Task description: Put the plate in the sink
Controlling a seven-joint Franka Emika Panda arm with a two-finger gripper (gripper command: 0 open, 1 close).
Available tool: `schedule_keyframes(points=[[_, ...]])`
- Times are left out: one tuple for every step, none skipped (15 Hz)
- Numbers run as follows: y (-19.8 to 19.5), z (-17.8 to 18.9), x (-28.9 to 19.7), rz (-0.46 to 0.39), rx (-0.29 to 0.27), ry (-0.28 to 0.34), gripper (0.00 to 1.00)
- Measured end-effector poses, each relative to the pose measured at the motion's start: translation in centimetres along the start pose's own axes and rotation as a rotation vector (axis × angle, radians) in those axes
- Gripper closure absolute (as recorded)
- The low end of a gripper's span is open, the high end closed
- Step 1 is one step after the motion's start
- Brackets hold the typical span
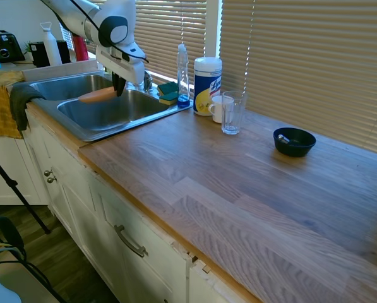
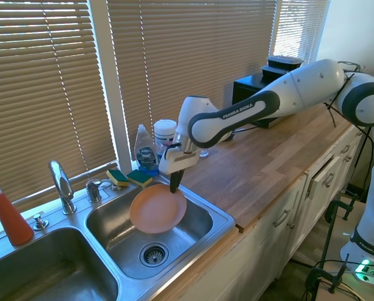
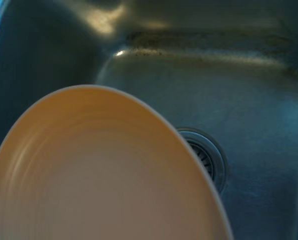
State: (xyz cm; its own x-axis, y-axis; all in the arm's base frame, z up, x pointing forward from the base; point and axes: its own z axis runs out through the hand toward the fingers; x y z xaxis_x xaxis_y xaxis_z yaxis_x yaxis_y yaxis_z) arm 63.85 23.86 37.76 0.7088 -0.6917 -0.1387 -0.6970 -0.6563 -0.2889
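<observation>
One plate (image 2: 157,209), rim clamped in the end effector (image 2: 173,184), tilted above the sink (image 2: 193,241) basin.

The pincer (image 1: 118,92) grips the plate (image 1: 97,96) over the sink (image 1: 81,129).
</observation>
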Motion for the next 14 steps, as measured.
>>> schedule_keyframes(points=[[-0.7,1.6,-0.2,0.000,-0.015,0.001,1.00],[-1.1,3.2,-0.2,-0.001,-0.028,0.003,1.00],[-1.5,4.7,-0.3,-0.002,-0.041,0.002,1.00],[-1.9,6.3,-0.3,-0.003,-0.052,0.000,1.00],[-2.1,7.8,-0.3,-0.004,-0.065,-0.003,1.00],[-2.2,9.2,-0.3,-0.006,-0.078,-0.006,1.00],[-2.2,10.3,-0.2,-0.004,-0.088,-0.009,1.00],[-2.1,11.3,-0.1,0.001,-0.097,-0.009,1.00],[-1.9,12.3,0.1,0.009,-0.111,-0.004,1.00],[-1.8,13.2,0.2,0.019,-0.125,0.002,1.00],[-1.8,14.1,0.1,0.031,-0.138,0.009,1.00],[-1.9,14.8,0.0,0.042,-0.150,0.015,1.00],[-2.0,15.3,-0.1,0.051,-0.157,0.016,0.00],[-2.2,15.6,-0.1,0.055,-0.162,0.014,0.00]])
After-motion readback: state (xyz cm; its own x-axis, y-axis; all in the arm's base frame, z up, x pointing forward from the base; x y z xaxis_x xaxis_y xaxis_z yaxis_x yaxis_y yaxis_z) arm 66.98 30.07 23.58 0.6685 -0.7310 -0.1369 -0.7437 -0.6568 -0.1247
